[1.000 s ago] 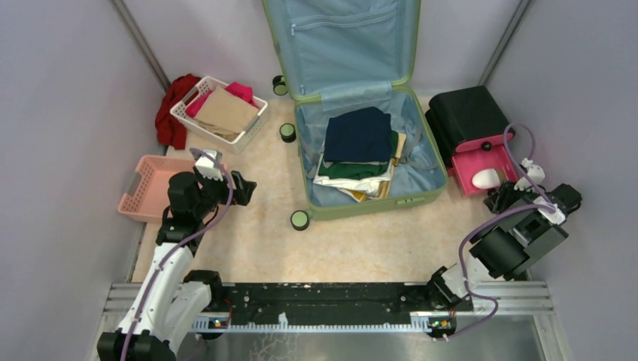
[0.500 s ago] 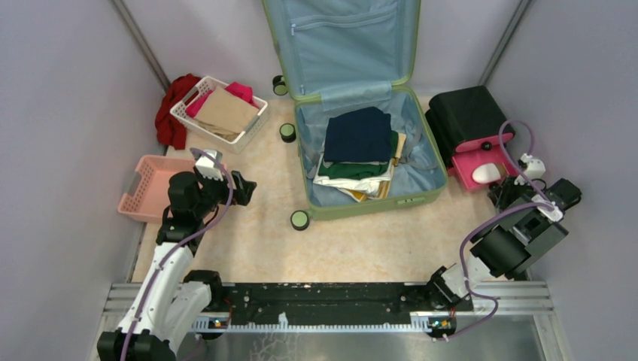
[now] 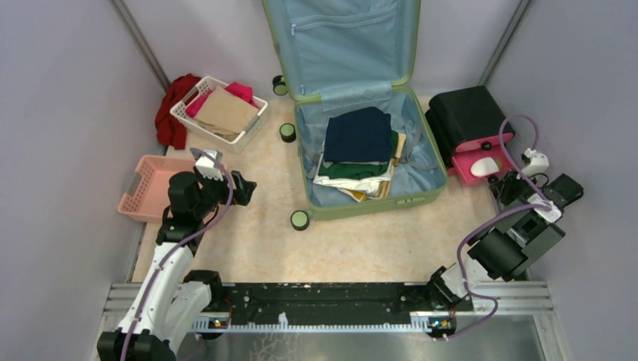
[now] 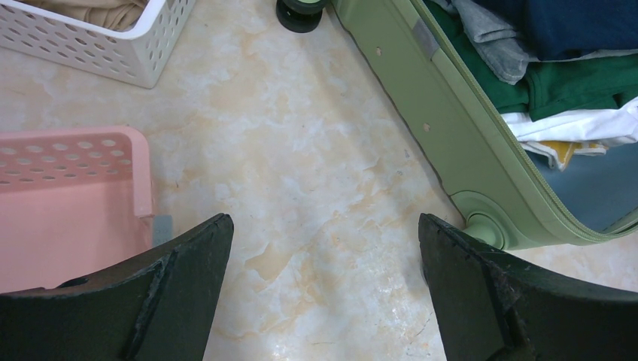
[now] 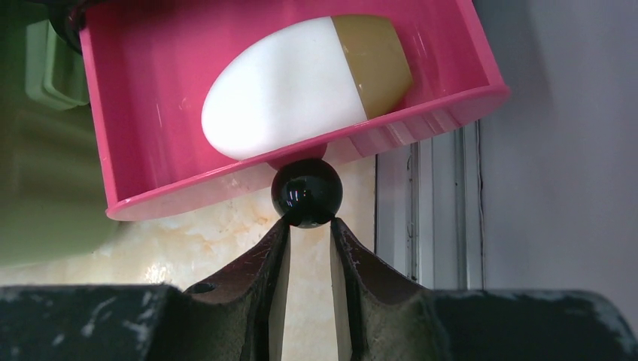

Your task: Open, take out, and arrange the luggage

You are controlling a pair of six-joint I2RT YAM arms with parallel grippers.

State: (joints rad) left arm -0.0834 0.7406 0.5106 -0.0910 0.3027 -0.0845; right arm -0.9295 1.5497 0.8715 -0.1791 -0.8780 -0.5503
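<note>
- Plainly, the luggage (image 3: pixel 361 207) is seen at the upper centre of the top view. It lies open on the table (image 3: pixel 248 241), with its lid raised against the back wall.
- Folded clothes are stacked in its lower half, topped by a navy garment (image 3: pixel 360 134).
- The left pincer (image 4: pixel 323 226) is held wide apart above bare table. The pink basket (image 4: pixel 68 150) is at the left of its wrist view and the green shell of the luggage at the right.
- The right pincer (image 5: pixel 308 226) is narrowed to a thin slit. Its tips are set against the underside of the black knob (image 5: pixel 307 193) on the pink drawer (image 5: pixel 150 113).
- Whether the knob is actually clamped cannot be told.
- A white-and-tan oval object (image 5: pixel 286 83) is seen lying in that drawer.
- A white basket (image 3: pixel 184 113) holding cloth is placed at the upper left.
</note>
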